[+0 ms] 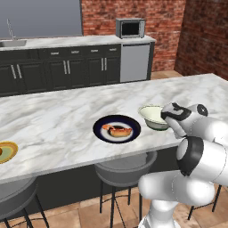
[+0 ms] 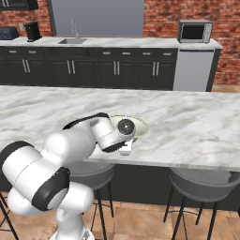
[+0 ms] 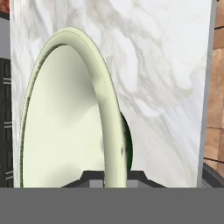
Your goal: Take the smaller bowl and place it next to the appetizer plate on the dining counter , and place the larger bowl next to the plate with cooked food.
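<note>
Cream bowl [image 1: 153,116] near counter's [image 1: 67,116] front edge, rim pinched by closed gripper [image 3: 114,177]; fingertips mostly cut off, arm hides bowl's near side.

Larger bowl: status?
Gripper shut on the larger bowl's rim. Bowl on the dining counter, beside the plate with cooked food. Nothing in the way.

The arm [image 1: 196,164] is showing as a chain of glossy white, rounded segments with dark black bands at the joints. A round dark cap with a pale centre is sitting on the wrist [image 2: 125,126], and a black curved strip is running along the forearm shell.
</note>
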Controlling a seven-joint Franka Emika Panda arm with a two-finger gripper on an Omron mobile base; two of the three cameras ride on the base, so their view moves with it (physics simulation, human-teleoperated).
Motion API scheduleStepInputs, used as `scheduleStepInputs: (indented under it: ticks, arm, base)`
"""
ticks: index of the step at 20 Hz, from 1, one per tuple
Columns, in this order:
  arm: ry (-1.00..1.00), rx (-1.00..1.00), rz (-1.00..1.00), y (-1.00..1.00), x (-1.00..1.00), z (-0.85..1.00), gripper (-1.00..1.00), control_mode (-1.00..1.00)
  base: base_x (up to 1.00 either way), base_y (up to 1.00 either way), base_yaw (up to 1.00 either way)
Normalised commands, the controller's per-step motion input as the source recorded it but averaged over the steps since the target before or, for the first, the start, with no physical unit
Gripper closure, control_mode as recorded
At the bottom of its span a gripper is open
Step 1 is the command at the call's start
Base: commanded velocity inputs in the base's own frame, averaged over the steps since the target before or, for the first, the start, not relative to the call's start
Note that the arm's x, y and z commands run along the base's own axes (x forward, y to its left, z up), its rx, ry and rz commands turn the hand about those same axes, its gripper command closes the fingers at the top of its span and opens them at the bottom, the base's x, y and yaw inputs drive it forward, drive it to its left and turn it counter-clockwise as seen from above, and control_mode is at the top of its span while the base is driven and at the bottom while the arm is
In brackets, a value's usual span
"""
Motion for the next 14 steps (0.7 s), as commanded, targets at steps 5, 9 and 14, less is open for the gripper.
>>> scheduleStepInputs:
  ticks: [5, 9, 14]
  arm:
    - [0.00, 0.00, 0.00, 0.00, 0.25, -0.30, 1.00, -1.00]
    - [0.00, 0.00, 0.00, -0.01, 0.34, -0.30, 1.00, -1.00]
    - [0.00, 0.00, 0.00, -0.01, 0.35, -0.29, 1.00, -1.00]
  base:
    - [0.00, 0.00, 0.00]
    - [0.00, 0.00, 0.00]
    - [0.00, 0.00, 0.00]
